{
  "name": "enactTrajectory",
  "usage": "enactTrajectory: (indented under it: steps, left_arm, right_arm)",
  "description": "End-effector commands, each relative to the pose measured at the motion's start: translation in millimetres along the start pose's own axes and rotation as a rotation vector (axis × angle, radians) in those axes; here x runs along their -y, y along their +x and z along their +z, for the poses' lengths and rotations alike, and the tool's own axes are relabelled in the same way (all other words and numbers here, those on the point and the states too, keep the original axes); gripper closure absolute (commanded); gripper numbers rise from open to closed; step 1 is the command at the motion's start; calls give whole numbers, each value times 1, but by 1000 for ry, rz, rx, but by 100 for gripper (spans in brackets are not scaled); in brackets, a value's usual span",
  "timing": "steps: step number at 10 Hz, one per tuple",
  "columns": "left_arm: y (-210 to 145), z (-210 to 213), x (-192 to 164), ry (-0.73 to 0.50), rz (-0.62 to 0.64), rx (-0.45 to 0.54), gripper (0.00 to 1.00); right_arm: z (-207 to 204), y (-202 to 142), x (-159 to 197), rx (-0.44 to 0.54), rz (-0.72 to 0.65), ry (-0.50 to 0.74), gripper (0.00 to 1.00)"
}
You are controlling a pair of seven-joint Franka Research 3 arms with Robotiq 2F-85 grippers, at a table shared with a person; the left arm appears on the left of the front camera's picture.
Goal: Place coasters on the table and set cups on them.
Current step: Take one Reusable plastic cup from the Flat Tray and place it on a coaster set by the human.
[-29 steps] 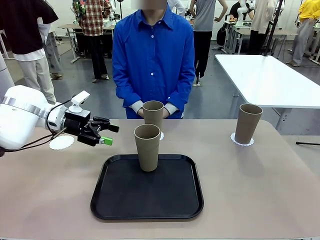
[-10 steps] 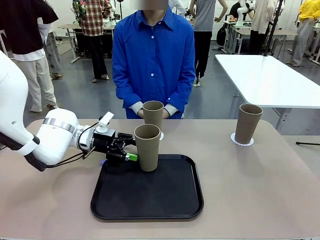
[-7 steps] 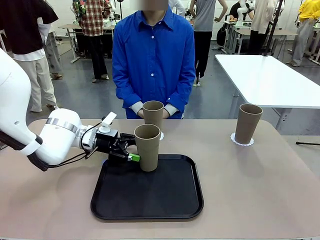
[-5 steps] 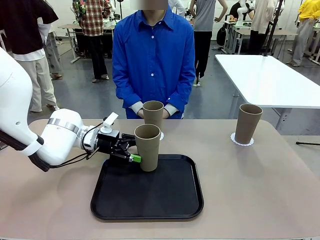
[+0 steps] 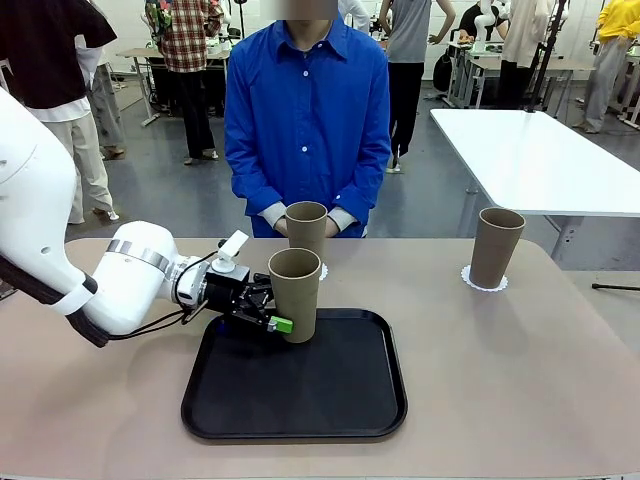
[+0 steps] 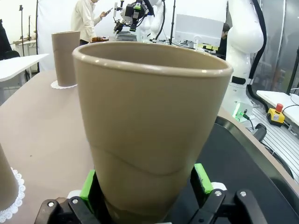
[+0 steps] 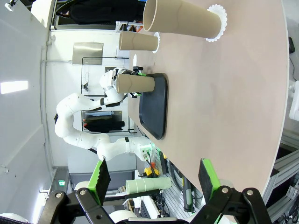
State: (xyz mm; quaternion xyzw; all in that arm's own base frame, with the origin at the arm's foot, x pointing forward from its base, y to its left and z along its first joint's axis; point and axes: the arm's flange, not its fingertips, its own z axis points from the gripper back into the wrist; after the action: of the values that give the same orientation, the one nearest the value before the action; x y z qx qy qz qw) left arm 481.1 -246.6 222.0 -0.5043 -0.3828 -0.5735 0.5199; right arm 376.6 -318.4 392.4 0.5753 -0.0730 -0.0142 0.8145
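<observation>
One tan cup [image 5: 294, 295] stands at the far edge of the black tray [image 5: 300, 400]. My left gripper [image 5: 272, 316] is open, its green pads on either side of this cup's base [image 6: 149, 126]; whether the pads [image 6: 202, 178] touch it I cannot tell. A second cup [image 5: 306, 228] stands on a white coaster [image 5: 321, 271] in front of the person. The third cup [image 5: 496, 246] stands on its coaster [image 5: 484, 284] at the right of the table [image 5: 500, 380]. My right gripper [image 7: 154, 179] is open and holds nothing, off the table's end.
The person in a blue shirt [image 5: 306, 110] stands at the far edge with hands folded just behind the middle cup. A white table [image 5: 530, 160] stands behind at the right. My left arm [image 5: 110, 280] lies over the table's left part.
My left gripper has slid right, from just beside the tray cup to straddling its base. The cups have not moved.
</observation>
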Motion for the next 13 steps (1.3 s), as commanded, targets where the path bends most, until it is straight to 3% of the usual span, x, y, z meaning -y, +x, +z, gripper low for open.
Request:
enactTrajectory:
  steps: [1,4,5,6,7,8,9,11,13]
  left_arm:
    - [2,-12,-6,-4,-24,-6,0]
    - [4,-16,-6,-14,-65,43,0]
    - [4,-14,-6,-27,-79,47,60]
    - [4,-13,-6,-27,-78,53,60]
    - [4,-12,-5,-26,-76,60,100]
    - [6,-9,-4,-29,-74,62,62]
    - [11,-4,-1,-31,-76,69,100]
    - [26,2,7,-43,-44,37,100]
    - [79,17,36,-63,-44,36,100]
  right_arm:
    - [0,0,-1,1,-7,-3,0]
    - [0,0,-1,1,-7,-3,0]
    - [0,0,-1,1,-7,-3,0]
    - [0,0,-1,1,-7,-3,0]
    - [0,0,-1,1,-7,-3,0]
    - [0,0,-1,1,-7,-3,0]
    - [0,0,-1,1,-7,-3,0]
    - [0,0,-1,1,-7,-3,0]
    - [0,0,-1,1,-7,-3,0]
